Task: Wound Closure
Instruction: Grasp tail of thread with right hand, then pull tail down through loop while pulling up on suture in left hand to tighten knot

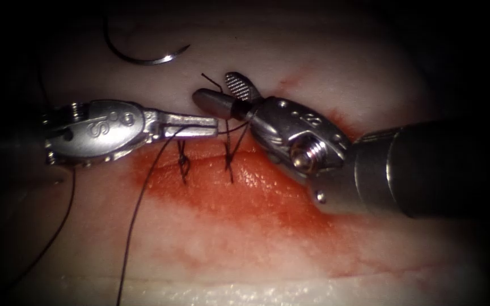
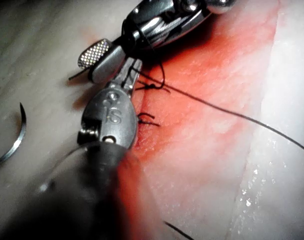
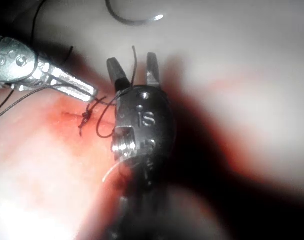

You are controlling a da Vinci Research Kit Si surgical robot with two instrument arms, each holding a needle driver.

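The curved needle [image 1: 143, 55] lies free on the tissue [image 1: 324, 255], behind the cut, held by neither tool; I also see the needle [image 3: 132, 20] in the right wrist view. My left tool [image 1: 214, 124] reaches in from the left over the cut, its jaws shut on the thread [image 1: 137, 209], which trails toward the near edge. My right tool [image 1: 214, 88] stands open just beyond the left tool's tip, with a short thread end [image 1: 211, 79] rising between its jaws. Thread loops around the right tool [image 3: 133, 67] near its jaws.
Two dark stitches [image 1: 184, 163] [image 1: 229, 161] cross the cut under the tools. Red fluid [image 1: 245, 198] stains the tissue around and right of them. Another strand [image 1: 58, 226] runs down the far left. The tissue's pale near edge [image 1: 228, 292] lies in front.
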